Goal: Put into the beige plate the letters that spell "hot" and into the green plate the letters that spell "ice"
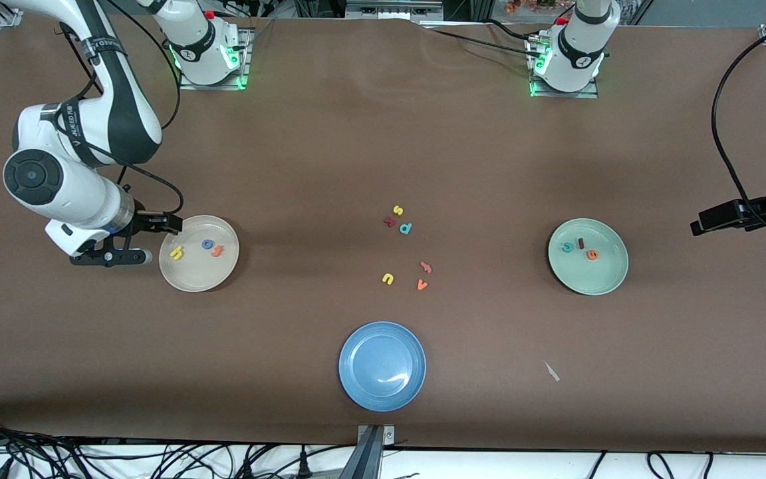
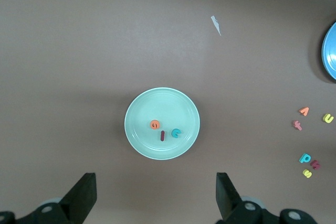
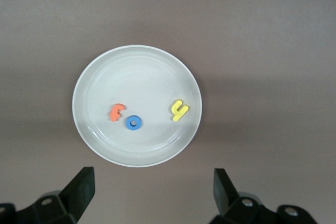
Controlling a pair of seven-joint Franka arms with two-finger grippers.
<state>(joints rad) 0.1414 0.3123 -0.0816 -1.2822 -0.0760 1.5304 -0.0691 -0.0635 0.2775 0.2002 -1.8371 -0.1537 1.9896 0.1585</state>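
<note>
The beige plate (image 1: pixel 193 276) lies toward the right arm's end of the table and holds the yellow h (image 1: pixel 177 252), blue o (image 1: pixel 207 244) and orange t (image 1: pixel 217 251). My right gripper (image 3: pixel 152 190) hangs open and empty over the table just beside that plate's rim (image 3: pixel 136 72). The green plate (image 1: pixel 589 279) lies toward the left arm's end with the teal c (image 1: pixel 567 247), dark red i (image 1: pixel 581 243) and orange e (image 1: pixel 593 254) in it. My left gripper (image 2: pixel 155 198) is open and empty over bare table beside the green plate (image 2: pixel 163 103).
Loose letters lie mid-table: yellow s (image 1: pixel 397 210), teal p (image 1: pixel 405 229), yellow u (image 1: pixel 387 279), orange v (image 1: pixel 422 285) and two reddish ones. A blue plate (image 1: pixel 382 386) sits nearer the front camera. A white scrap (image 1: pixel 551 371) lies on the cloth.
</note>
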